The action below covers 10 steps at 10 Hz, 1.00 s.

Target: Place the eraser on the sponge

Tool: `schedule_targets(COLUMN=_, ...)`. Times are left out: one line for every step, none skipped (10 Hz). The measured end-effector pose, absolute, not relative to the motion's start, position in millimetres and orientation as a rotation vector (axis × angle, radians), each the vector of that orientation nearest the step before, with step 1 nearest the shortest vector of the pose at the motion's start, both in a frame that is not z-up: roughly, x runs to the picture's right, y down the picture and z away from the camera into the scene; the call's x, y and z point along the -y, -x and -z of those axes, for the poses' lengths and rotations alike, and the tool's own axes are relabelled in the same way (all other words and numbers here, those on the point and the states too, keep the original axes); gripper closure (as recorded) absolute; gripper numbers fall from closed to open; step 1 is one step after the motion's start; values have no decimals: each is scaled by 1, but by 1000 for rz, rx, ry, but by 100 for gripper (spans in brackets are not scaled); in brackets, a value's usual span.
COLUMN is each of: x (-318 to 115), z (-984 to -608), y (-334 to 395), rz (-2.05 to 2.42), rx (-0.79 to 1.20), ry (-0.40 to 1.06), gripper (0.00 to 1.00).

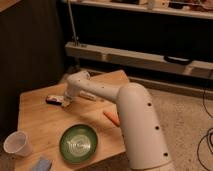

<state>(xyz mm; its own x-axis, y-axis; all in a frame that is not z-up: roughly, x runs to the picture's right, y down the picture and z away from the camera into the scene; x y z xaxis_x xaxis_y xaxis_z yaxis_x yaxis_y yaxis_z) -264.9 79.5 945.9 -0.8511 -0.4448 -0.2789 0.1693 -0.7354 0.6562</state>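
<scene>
The eraser, a small flat dark block with a pale patch, lies on the far left part of the wooden table. My gripper is right at the eraser's right end, low over the tabletop, and hides part of it. The white arm reaches to it from the lower right. The light blue sponge lies at the table's near left corner, well apart from the eraser and partly cut off by the bottom edge of the view.
A green plate sits near the front of the table, between eraser and sponge. A white paper cup stands at the front left. An orange stick lies beside the arm. Metal shelving runs behind the table.
</scene>
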Motion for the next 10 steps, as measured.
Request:
schedule_targets(x=-79, z=-946, y=265, rz=2577, rx=914, ry=-608, gripper=100)
schedule_targets(x=-79, z=-946, y=265, rz=2577, rx=913, ry=-607, gripper=100)
schedule_targets(x=-79, z=-946, y=265, rz=2577, rx=913, ry=-607, gripper=100)
schedule_targets(x=-78, z=-946, y=265, rz=2577, rx=912, ry=-606, gripper=100)
schedule_targets(x=-78, z=-946, y=265, rz=2577, rx=912, ry=-606, gripper=100)
schedule_targets(x=-78, z=-946, y=265, rz=2577, rx=912, ry=-606, gripper=98)
schedule_targets(x=-78, z=-946, y=265, rz=2577, rx=912, ry=-605, gripper=90)
schedule_targets(x=-78, z=-947, y=265, rz=2577, rx=912, ry=-605, gripper=80)
schedule_targets(x=-78, z=-947, y=265, rz=2577, rx=912, ry=-605, gripper=72)
schedule_targets(x=-78, z=-946, y=265, rz=2577, rx=912, ry=-605, gripper=60)
